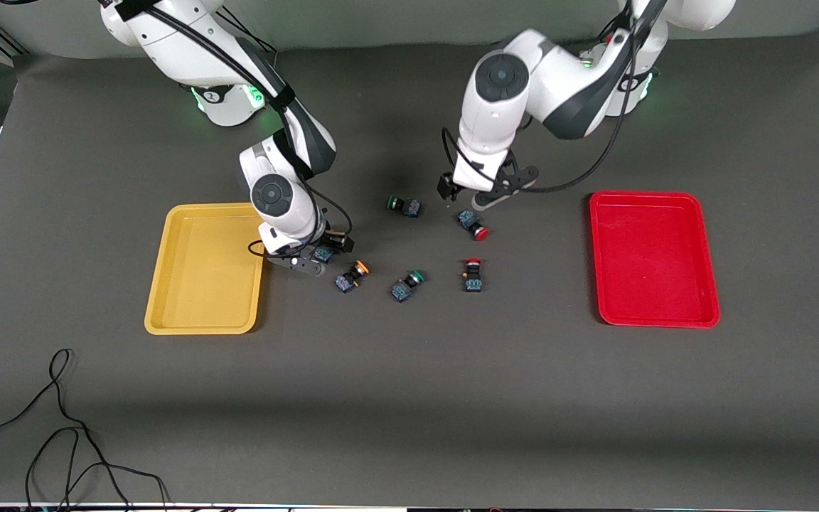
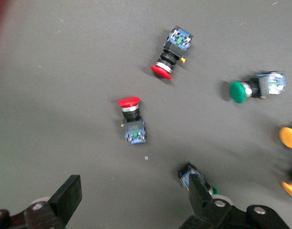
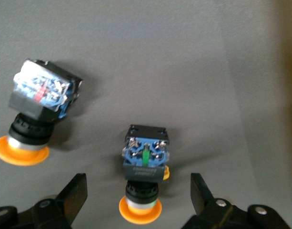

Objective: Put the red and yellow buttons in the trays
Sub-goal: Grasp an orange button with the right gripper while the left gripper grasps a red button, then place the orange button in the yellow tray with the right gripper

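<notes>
The yellow tray (image 1: pixel 200 284) lies toward the right arm's end of the table and the red tray (image 1: pixel 655 263) toward the left arm's end. My right gripper (image 1: pixel 316 257) (image 3: pixel 136 195) is open, its fingers on either side of a yellow button (image 1: pixel 323 253) (image 3: pixel 144 160) lying on the table. The second yellow button (image 1: pixel 351 274) (image 3: pixel 38 112) lies beside it. My left gripper (image 1: pixel 465 198) (image 2: pixel 132 195) is open and empty above the table. One red button (image 1: pixel 474 224) (image 2: pixel 131 121) lies close to it, the other (image 1: pixel 473 275) (image 2: pixel 170 53) lies nearer the front camera.
Two green-capped buttons lie among them: one (image 1: pixel 404 206) beside the left gripper's finger (image 2: pixel 200 193), one (image 1: pixel 407 284) (image 2: pixel 253 88) between the yellow and red buttons. A black cable (image 1: pixel 61 427) lies at the table's front corner.
</notes>
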`<action>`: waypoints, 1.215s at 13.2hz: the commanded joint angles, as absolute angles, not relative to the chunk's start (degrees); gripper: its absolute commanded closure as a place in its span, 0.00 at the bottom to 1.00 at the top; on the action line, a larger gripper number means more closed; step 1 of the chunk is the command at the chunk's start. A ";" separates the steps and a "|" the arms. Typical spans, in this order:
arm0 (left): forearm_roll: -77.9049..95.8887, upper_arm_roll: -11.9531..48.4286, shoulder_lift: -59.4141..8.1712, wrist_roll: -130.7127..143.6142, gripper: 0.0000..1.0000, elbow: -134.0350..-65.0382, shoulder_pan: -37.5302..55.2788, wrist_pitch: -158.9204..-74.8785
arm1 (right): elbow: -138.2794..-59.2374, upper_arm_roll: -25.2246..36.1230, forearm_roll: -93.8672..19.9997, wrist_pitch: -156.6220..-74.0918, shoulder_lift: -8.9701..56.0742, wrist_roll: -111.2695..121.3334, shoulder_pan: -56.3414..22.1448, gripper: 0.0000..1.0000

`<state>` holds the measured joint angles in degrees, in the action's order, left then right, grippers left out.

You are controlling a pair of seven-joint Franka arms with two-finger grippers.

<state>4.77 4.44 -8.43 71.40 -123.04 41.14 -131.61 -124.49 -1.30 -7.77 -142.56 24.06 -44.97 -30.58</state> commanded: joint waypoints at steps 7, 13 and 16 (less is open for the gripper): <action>-3.60 2.81 -24.68 78.84 0.00 -128.06 43.68 -152.22 | -125.16 -0.79 -8.17 -142.40 22.68 -44.83 -30.59 0.86; -3.87 2.02 -26.02 78.31 0.97 -125.78 43.15 -151.80 | -120.59 13.14 -7.82 -128.86 16.44 -20.72 -30.15 0.86; -4.04 2.02 -25.67 77.96 1.00 -122.10 42.10 -146.10 | -121.72 21.16 -8.35 -127.45 15.38 -6.18 -30.15 0.86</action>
<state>-2.73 2.36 -25.69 76.99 -125.20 42.59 -150.35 -120.61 18.01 -7.71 -128.81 16.26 -13.01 -29.50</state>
